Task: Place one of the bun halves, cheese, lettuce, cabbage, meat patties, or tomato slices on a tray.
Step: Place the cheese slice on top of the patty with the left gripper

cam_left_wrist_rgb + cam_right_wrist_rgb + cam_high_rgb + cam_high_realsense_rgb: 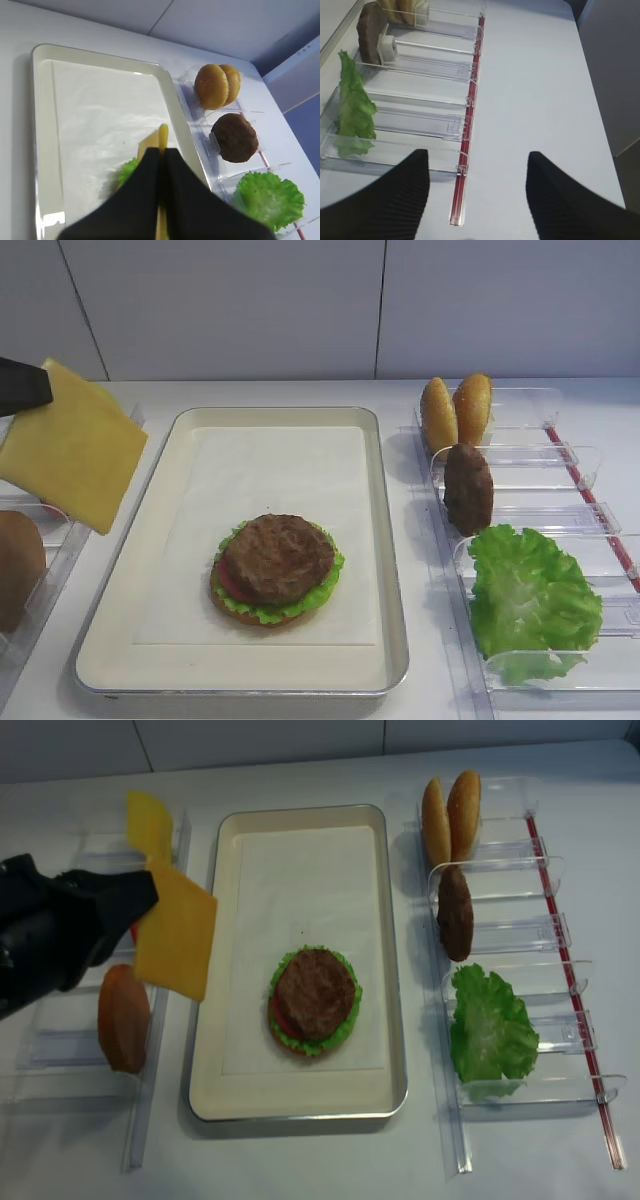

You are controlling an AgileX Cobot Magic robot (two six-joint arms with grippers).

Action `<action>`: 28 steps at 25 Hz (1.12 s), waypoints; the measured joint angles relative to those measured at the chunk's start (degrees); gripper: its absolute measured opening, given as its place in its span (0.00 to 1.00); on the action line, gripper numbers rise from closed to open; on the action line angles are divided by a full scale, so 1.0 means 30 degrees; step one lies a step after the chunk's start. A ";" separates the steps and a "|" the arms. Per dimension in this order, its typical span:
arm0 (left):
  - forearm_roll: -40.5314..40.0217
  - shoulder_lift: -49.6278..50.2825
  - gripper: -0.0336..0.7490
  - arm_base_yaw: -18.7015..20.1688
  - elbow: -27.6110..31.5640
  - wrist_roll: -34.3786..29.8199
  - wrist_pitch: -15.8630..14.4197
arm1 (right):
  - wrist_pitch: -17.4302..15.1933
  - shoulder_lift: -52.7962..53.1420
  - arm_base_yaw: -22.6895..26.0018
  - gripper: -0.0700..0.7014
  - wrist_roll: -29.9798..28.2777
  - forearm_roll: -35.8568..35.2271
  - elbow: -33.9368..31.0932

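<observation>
While pinched in left claw point(140, 900), cheese point(176, 942) hangs beside tray point(300, 1105).

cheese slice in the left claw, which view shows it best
The realsense exterior high view: the whole cheese slice shows, pinched by the left claw. The other exterior view crops the claw. The left wrist view sees only its edge; the right wrist view misses it.

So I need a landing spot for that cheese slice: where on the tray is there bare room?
The tray's far half is bare liner, between the far rim and the stacked burger. A narrower strip lies between burger and near rim. The burger itself crowds the near middle. The left tool holds the cheese just outside the left rim.
</observation>
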State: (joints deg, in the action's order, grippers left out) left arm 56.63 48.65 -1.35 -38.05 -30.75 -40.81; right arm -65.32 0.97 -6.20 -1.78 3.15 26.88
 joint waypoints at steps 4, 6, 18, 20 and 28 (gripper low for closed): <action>0.1187 0.0000 0.05 0.1637 0.0482 -0.0330 0.1682 | 0.0000 0.0000 0.0000 0.67 0.0037 0.0000 0.0000; 0.1784 0.0260 0.05 0.2659 0.0667 -0.0341 0.2449 | 0.0000 0.0000 0.0000 0.67 0.0037 0.0000 0.0000; 0.8886 0.5657 0.05 1.0135 0.0706 -0.5114 0.8164 | 0.0000 0.0000 0.0000 0.67 0.0037 0.0000 0.0000; 1.0769 0.6423 0.05 1.0448 0.0706 -0.6643 0.8498 | 0.0000 0.0000 0.0000 0.67 0.0037 0.0000 0.0000; 1.4517 0.8947 0.05 1.0572 -0.0043 -0.9886 0.7304 | 0.0000 0.0000 0.0000 0.67 0.0037 0.0000 0.0000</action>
State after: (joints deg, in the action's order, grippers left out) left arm 100.18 75.49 30.36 -38.18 -60.41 -18.90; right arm -65.32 0.97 -6.20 -1.67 3.15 26.88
